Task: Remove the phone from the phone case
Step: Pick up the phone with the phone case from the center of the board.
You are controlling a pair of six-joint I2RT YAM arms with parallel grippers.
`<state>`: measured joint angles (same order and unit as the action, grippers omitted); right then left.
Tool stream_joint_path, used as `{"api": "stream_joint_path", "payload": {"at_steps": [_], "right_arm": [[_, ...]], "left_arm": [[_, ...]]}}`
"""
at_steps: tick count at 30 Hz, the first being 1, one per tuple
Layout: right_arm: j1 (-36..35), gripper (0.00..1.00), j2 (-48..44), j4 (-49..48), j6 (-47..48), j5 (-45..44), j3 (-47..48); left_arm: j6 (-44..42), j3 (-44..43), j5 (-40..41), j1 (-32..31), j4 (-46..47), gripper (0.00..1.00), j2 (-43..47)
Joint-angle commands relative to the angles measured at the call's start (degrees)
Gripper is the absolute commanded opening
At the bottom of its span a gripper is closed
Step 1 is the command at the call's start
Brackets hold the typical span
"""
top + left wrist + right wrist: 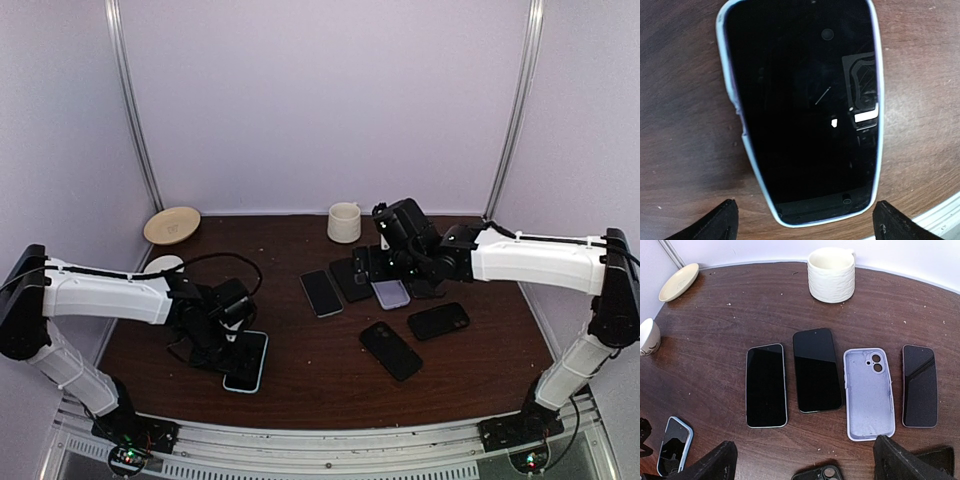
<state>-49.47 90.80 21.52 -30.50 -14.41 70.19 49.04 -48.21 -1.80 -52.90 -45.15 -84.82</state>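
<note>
A phone in a light blue case point(248, 362) lies screen up near the table's front left. It fills the left wrist view point(802, 110) and shows small at the bottom left of the right wrist view point(673, 445). My left gripper point(222, 322) hovers just above its near end, open and empty, one fingertip point(715, 222) on each side. My right gripper point(400, 262) is open and empty above a row of phones at the back. An empty lilac case point(868, 392) lies inside up below it, also in the top view point(391, 293).
Bare phones point(766, 385) point(816, 369) point(919, 385) lie in a row by the lilac case. Two black cases point(390, 350) point(438, 321) lie at centre right. A white cup point(344, 222) and a tan dish point(172, 224) stand at the back; a bowl point(647, 336) sits left.
</note>
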Motion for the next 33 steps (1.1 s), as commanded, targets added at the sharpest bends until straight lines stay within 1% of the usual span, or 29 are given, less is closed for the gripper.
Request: {"api": "stream_joint_path", "payload": {"at_steps": [1,7,18,22,27,30,33], "right_arm": [[0.30,0.99,1.83,-0.77,-1.23,1.16,0.68],[0.33,1.00,3.47,-0.69,-1.23,1.92,1.48],[0.21,0.99,6.05,-0.89,-1.97,4.35,1.96],[0.23,1.00,6.56,-0.77,-2.02,4.89,2.20],[0.25,0.99,6.99,-0.63,-2.02,5.02,2.59],[0.28,0.99,7.33,-0.40,-2.02,4.96,2.95],[0.26,0.99,7.78,0.29,-2.39,4.26,3.31]], "left_arm": [[0.48,0.25,-1.47,-0.55,3.58,0.98,-0.86],[0.33,-1.27,0.66,-1.36,2.45,0.98,-3.52],[2.20,-2.50,0.92,-2.35,4.35,0.98,-5.66],[2.61,-2.48,3.95,-2.41,4.31,0.97,-6.10],[5.68,-2.29,8.06,-2.62,3.28,0.98,-6.50],[6.51,-2.74,10.43,-3.67,2.82,0.98,-7.30],[6.84,-3.56,11.04,-4.73,2.79,0.98,-9.30]]}}
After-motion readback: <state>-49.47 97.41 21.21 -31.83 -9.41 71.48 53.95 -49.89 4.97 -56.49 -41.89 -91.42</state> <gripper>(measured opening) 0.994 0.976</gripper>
